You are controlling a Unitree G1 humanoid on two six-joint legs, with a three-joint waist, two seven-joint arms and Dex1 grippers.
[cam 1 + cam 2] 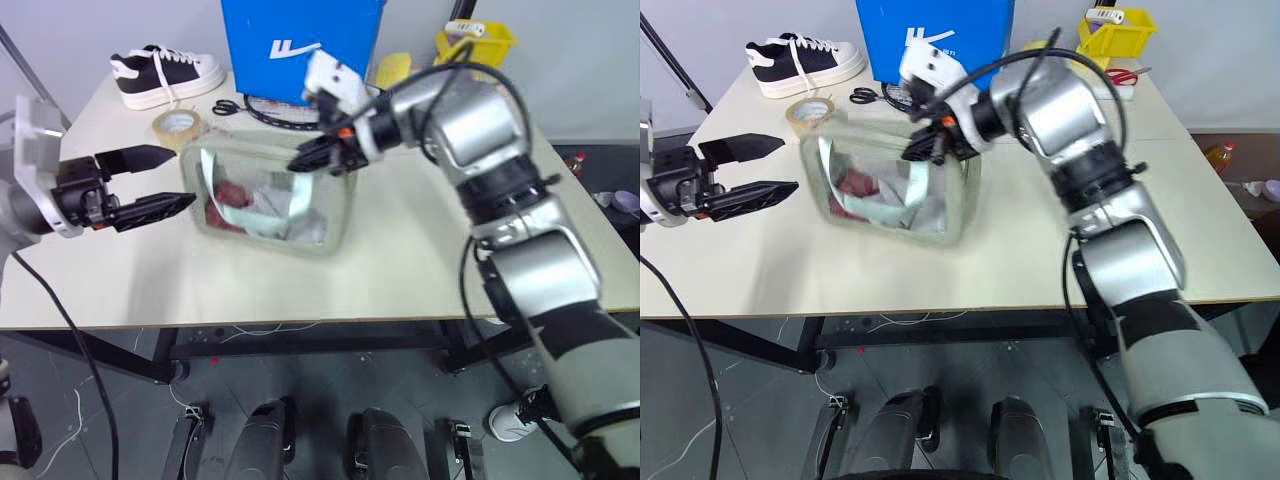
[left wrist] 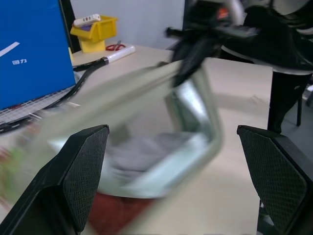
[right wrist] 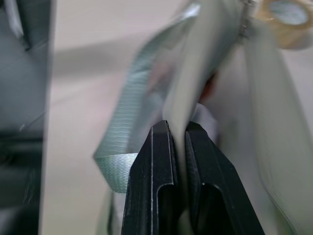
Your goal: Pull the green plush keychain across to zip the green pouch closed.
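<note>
The green pouch [image 1: 268, 196] lies on the table [image 1: 400, 270], long axis running side to side. Left fingers [image 1: 150, 183] gape wide just beside its left end, holding nothing. Right fingers [image 3: 177, 161] – clamped on a pale strip at the pouch's top edge, nearer its right end; I can't make out the green plush keychain.

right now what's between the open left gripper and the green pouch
Nothing. In the left eye view the left gripper hangs open just off the green pouch, with only bare table below the gap.

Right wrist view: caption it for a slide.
Right gripper shut on the green pouch top edge, a light green strap hanging beside it.
</note>
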